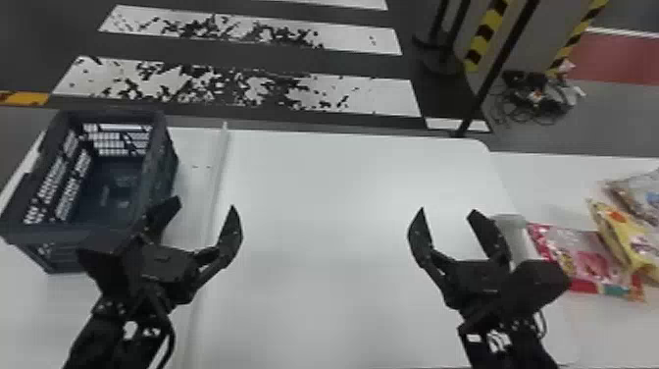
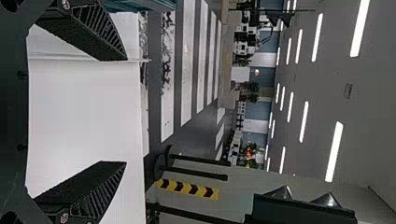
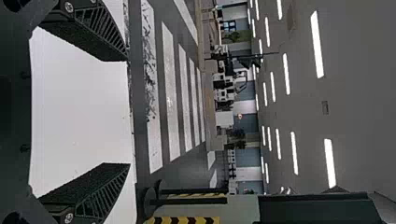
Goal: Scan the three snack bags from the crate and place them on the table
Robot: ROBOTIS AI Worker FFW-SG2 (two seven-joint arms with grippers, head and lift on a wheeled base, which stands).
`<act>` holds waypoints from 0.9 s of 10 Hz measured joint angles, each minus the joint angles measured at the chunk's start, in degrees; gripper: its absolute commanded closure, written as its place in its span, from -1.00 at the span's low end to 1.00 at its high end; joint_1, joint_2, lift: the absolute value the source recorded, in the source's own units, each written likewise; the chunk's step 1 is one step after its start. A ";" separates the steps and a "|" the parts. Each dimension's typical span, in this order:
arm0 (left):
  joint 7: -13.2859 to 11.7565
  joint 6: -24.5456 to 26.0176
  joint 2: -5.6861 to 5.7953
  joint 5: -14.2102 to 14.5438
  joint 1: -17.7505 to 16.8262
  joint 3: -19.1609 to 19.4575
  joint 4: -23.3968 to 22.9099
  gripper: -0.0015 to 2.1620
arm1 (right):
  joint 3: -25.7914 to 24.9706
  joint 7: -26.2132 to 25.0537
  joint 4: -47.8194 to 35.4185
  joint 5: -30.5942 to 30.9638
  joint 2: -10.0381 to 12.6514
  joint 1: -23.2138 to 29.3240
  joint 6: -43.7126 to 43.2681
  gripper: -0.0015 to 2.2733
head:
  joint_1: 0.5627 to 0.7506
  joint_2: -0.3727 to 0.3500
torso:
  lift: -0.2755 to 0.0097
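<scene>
Crate (image 1: 39,234): showed no bag inside; looked unloaded.
Placing: seemed complete, with pink bag (image 1: 591,262), yellow bag (image 1: 622,235) and brownish bag (image 1: 637,196) on the table (image 1: 323,289), right of the right gripper (image 1: 447,210).
Scanning: could not be confirmed; probably finished, leaving little to do.
Pink bag: lay flat, red-edged.
Yellow bag: looked crinkled.
Brownish bag: ran past the view's edge.
Left gripper (image 1: 206,202), right gripper: had fingers apart, clamped on nothing.

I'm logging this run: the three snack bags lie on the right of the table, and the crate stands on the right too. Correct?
Not the crate: the head view shows it on the left of the table. The three snack bags do lie on the right.
</scene>
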 measured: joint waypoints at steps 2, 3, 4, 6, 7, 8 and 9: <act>0.00 0.39 0.04 0.00 -0.04 -0.01 -0.20 -0.92 | 0.22 0.00 -0.13 0.02 -0.04 -0.23 1.00 -0.92 | 0.41 -0.27 | 0.50; 0.00 0.42 0.02 0.00 -0.09 -0.01 -0.23 -0.92 | 0.24 0.03 -0.19 0.02 -0.04 -0.26 1.07 -0.92 | 0.41 -0.27 | 0.50; 0.00 0.42 -0.05 0.00 -0.14 -0.04 -0.28 -0.92 | 0.31 0.08 -0.20 0.02 -0.04 -0.26 1.09 -0.92 | 0.41 -0.26 | 0.50; 0.00 0.42 -0.18 0.00 -0.17 -0.08 -0.28 -0.92 | 0.41 0.09 -0.21 0.01 -0.04 -0.26 1.09 -0.92 | 0.41 -0.26 | 0.50; 0.09 0.39 -0.27 0.00 -0.17 -0.08 -0.24 -0.92 | 0.46 0.09 -0.21 -0.08 -0.04 -0.32 1.09 -0.92 | 0.41 -0.26 | 0.50; 0.16 0.30 -0.41 0.00 -0.17 -0.08 -0.23 -0.92 | 0.57 0.14 -0.21 -0.13 -0.04 -0.34 1.09 -0.92 | 0.41 -0.26 | 0.50; 0.18 0.25 -0.50 0.00 -0.17 -0.07 -0.23 -0.92 | 0.66 0.17 -0.20 -0.16 0.00 -0.38 1.09 -0.92 | 0.41 -0.25 | 0.50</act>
